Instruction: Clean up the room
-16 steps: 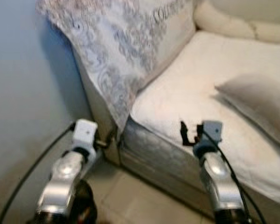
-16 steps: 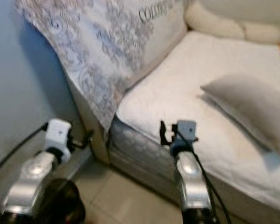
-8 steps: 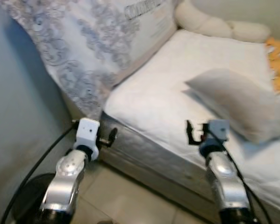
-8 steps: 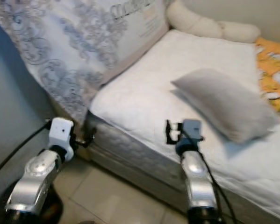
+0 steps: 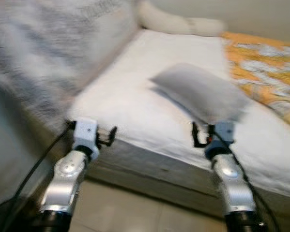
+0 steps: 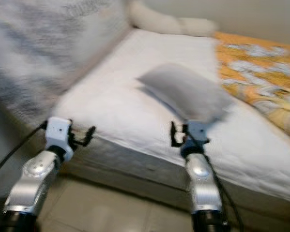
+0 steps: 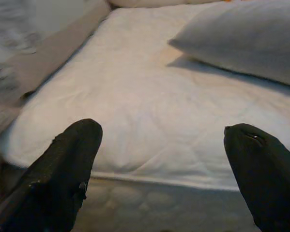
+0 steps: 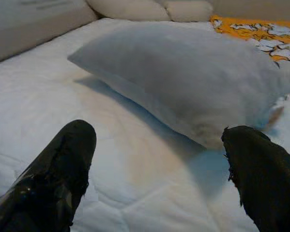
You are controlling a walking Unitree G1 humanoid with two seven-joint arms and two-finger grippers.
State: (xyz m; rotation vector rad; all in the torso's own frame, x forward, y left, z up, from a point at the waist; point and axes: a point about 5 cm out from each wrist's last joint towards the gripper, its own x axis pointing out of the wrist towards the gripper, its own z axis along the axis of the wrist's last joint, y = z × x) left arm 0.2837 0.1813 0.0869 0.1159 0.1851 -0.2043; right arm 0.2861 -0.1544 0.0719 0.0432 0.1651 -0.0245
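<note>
A grey pillow (image 5: 200, 92) lies flat on the white mattress (image 5: 125, 96) of a bed. My left gripper (image 5: 108, 135) hovers at the mattress's near edge, open, with nothing between its fingers (image 7: 72, 159). My right gripper (image 5: 198, 136) is also open and empty, held just short of the pillow's near corner. In the right wrist view the pillow (image 8: 183, 72) lies straight ahead of the right gripper (image 8: 157, 133). In the left wrist view the pillow (image 7: 241, 38) sits far off to one side, beyond bare mattress (image 7: 149, 106).
An orange patterned blanket (image 5: 261, 63) covers the bed's right side. A cream bolster (image 5: 178, 24) lies at the far end. A grey patterned cloth (image 5: 43, 48) hangs blurred on the left. Tiled floor (image 5: 135, 212) runs along the bed's near side.
The whole picture has swung right, so the camera turned: the patterned cloth slid left, and the pillow and orange blanket came further into view. Both arms have moved a little.
</note>
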